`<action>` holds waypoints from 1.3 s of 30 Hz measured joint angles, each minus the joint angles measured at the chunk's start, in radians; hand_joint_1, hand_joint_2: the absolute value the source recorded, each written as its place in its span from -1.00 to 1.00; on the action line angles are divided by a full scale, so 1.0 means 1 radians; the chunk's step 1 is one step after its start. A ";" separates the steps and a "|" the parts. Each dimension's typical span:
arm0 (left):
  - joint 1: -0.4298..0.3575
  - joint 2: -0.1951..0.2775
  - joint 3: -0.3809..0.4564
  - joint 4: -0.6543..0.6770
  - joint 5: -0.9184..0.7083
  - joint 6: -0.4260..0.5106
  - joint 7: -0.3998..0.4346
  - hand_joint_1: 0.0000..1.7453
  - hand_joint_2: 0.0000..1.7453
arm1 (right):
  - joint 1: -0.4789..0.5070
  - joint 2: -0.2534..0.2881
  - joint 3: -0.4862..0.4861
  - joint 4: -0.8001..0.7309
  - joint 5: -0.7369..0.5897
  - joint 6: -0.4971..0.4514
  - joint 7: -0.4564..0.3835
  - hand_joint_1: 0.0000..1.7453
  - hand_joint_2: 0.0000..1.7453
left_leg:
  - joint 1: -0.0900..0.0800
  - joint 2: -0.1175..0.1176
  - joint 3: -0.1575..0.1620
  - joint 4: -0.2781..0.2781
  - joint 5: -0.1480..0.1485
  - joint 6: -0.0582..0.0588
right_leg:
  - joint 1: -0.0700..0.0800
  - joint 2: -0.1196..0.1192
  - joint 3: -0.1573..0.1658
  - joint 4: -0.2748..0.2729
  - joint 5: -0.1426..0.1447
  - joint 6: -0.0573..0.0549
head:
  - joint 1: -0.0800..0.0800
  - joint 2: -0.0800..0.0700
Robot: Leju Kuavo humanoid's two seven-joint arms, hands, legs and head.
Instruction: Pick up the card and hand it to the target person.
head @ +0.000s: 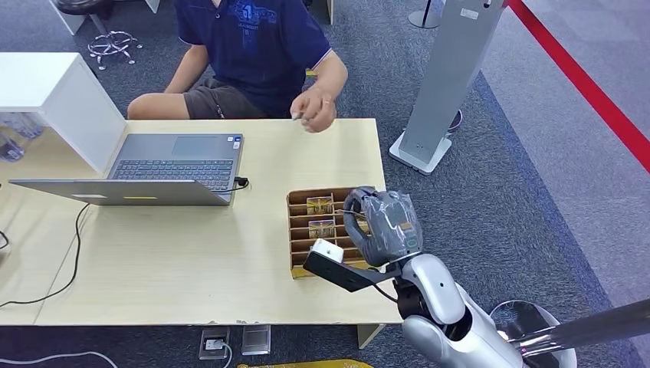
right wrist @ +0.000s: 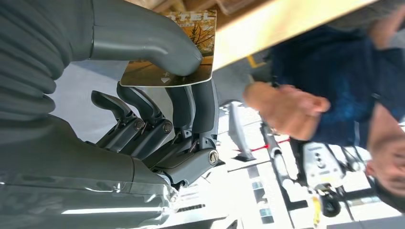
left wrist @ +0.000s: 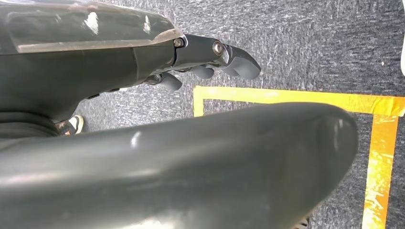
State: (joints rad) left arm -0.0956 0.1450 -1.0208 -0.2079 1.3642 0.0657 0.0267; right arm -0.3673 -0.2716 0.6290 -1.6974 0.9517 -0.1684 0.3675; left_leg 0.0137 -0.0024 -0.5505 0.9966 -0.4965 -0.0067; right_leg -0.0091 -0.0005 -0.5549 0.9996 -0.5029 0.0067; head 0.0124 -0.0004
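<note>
Yellow card (right wrist: 177,57) is pinched by the right hand (right wrist: 157,95) near the table's (head: 192,261) right edge; that thin hold could let it slip. Left hand (left wrist: 210,59) hangs loosely curled, empty.

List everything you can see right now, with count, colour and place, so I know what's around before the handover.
card: one, yellow-brown print, pinched between the right hand's thumb and fingers.
card holder: one, brown slotted wood, on the table's right part, under the right hand; more cards stand in its slots.
table: one, light wood.
laptop: one, grey, open, on the table's left part.
cable: one, black, trailing from the laptop.
white box: one, at the table's far left.
floor stand: one, grey, right of the table.
floor tape: yellow, on grey carpet.
person: one, dark blue shirt, seated across the table, hand raised.
right hand: grey, above the holder.
left hand: grey, hanging over the carpet.
</note>
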 joint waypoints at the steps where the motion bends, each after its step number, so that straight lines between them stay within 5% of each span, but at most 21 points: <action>1: 0.000 0.000 0.000 0.000 0.000 0.000 0.001 -1.00 -1.00 | -0.025 0.002 0.007 0.005 -0.024 0.000 -0.014 1.00 1.00 | 0.000 0.000 0.000 0.000 0.000 0.000 | 0.000 0.000 0.000 0.000 0.000 0.000 | 0.000 0.000; 9: -0.006 -0.003 -0.008 0.000 -0.009 0.000 0.007 -1.00 -1.00 | -0.227 0.092 0.085 0.214 -0.124 -0.044 -0.117 1.00 1.00 | 0.000 -0.001 -0.001 0.000 0.001 0.000 | 0.000 -0.001 0.000 0.002 0.000 0.000 | -0.001 0.000; 15: -0.011 -0.004 -0.015 0.000 0.001 0.009 0.022 -1.00 -1.00 | -0.345 0.210 0.147 0.453 -0.151 -0.089 -0.191 1.00 1.00 | 0.000 -0.002 -0.001 0.000 0.001 -0.001 | 0.000 -0.001 -0.001 0.002 0.000 0.000 | -0.001 0.000; 23: -0.012 -0.007 -0.018 0.000 0.016 0.017 0.025 -1.00 -1.00 | -0.430 0.341 0.211 0.701 -0.148 -0.117 -0.226 1.00 1.00 | 0.000 -0.002 -0.001 0.000 0.001 -0.001 | 0.000 -0.002 -0.001 0.002 0.000 0.000 | -0.001 0.000; 29: -0.009 -0.009 -0.018 0.000 0.023 0.018 0.031 -1.00 -1.00 | -0.449 0.384 0.237 0.797 -0.143 -0.134 -0.226 1.00 1.00 | 0.000 -0.002 -0.001 0.000 0.001 -0.001 | 0.000 -0.002 -0.001 0.002 0.000 0.000 | 0.000 0.000; 33: -0.008 -0.010 -0.018 0.000 0.029 0.019 0.033 -1.00 -1.00 | -0.453 0.398 0.248 0.831 -0.132 -0.145 -0.227 -1.00 1.00 | 0.000 -0.002 -0.001 0.000 0.001 -0.001 | 0.000 -0.002 -0.001 0.002 0.000 0.000 | 0.000 0.000; 39: -0.008 -0.012 -0.018 0.000 0.029 0.018 0.033 -1.00 -1.00 | -0.459 0.413 0.264 0.861 -0.130 -0.146 -0.226 -1.00 1.00 | 0.000 -0.002 -0.001 0.000 0.001 -0.001 | 0.000 -0.002 -0.001 0.002 0.000 -0.001 | -0.001 0.000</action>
State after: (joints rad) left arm -0.1034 0.1330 -1.0391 -0.2079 1.3936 0.0841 0.0596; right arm -0.8265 0.1416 0.8930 -0.8363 0.8216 -0.3142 0.1416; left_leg 0.0141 -0.0044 -0.5512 0.9966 -0.4953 -0.0073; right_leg -0.0088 -0.0023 -0.5562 1.0017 -0.5031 0.0062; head 0.0112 -0.0003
